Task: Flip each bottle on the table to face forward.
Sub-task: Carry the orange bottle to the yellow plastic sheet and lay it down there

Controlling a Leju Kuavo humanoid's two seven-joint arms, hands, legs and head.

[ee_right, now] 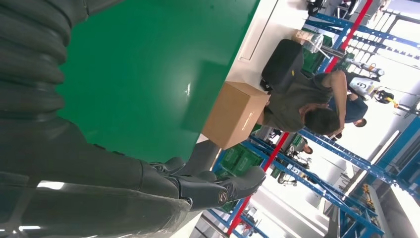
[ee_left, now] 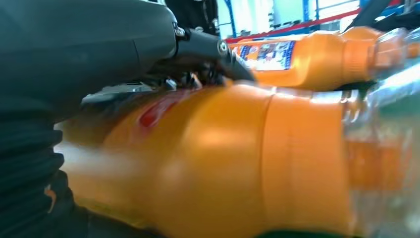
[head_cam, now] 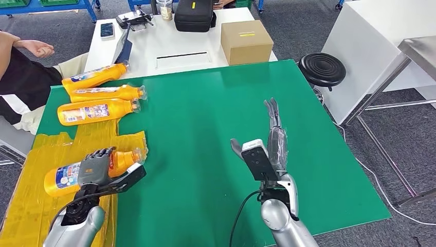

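Left hand lies over the nearest orange bottle, dark fingers curled across its body and gripping it. That bottle lies on its side on the yellow sheet covering the near left corner of the green desk; its blue-and-white label faces up, print too small to read, clear cap toward the desk's middle. Left wrist view: the same bottle, blurred, with a red patch on its side and a second orange bottle beyond it carrying a blue and white label, wording illegible.

Three more orange bottles lie on their sides past the held one, along the desk's left edge:
- nearest of the three, label up, cap toward the desk's middle
- middle one, pale label strip showing
- farthest, tilted, at the far left corner

Right hand is over bare green desk, well apart from the bottles, fingers straight and close together, holding nothing. Right wrist view: fingers extended above the green surface.

Beyond the green desk, a white desk carries a brown cardboard box with a yellow label, a black case, a phone and a clear jar. Round black stool stands by the far right corner. A person's arm and dark sleeve sit at the desk's left.
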